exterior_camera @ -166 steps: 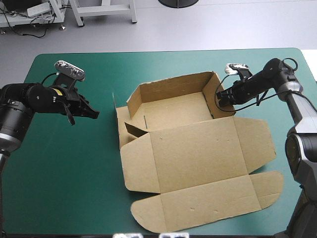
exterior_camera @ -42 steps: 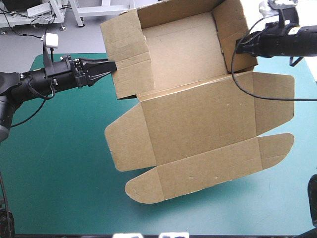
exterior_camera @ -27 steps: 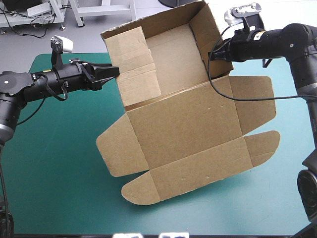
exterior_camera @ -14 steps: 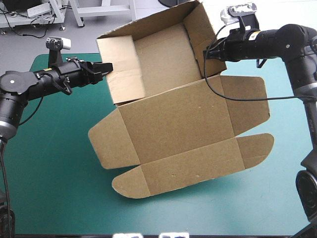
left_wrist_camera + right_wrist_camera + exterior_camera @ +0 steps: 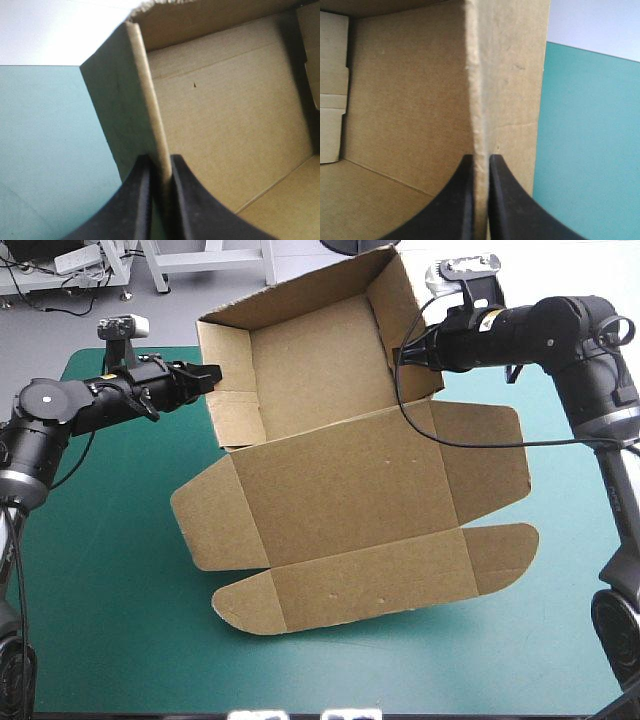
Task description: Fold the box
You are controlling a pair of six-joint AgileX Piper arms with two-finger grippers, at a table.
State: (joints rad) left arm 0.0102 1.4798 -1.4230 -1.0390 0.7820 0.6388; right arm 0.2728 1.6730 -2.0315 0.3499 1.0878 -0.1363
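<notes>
Fig. High view with both wrist views. I have the brown box (image 5: 340,480) held up off the table. Its open tray (image 5: 300,350) sits at the upper centre of the frame, mouth tipped toward the camera. The flat lid (image 5: 345,485) hangs from the tray down to the lower centre.

The left gripper (image 5: 212,375) pinches the rim of the tray's left wall. Its black fingers (image 5: 142,200) are all but pressed together, with the board between them. The right gripper (image 5: 405,352) clamps the right wall's rim in the same way.

Handling, as I judge it: the board is light and stiff across its panels but hinges freely at every crease, so the lid will swing. The wall rims are thin and could buckle or slide out of a pinch. I would take hold on the walls close to a corner, never on the lid.

Room: the teal-green cover (image 5: 90,570) lies open at the lower left and along the right. I cannot tell whether the rounded end flap (image 5: 370,590) touches the cover.
</notes>
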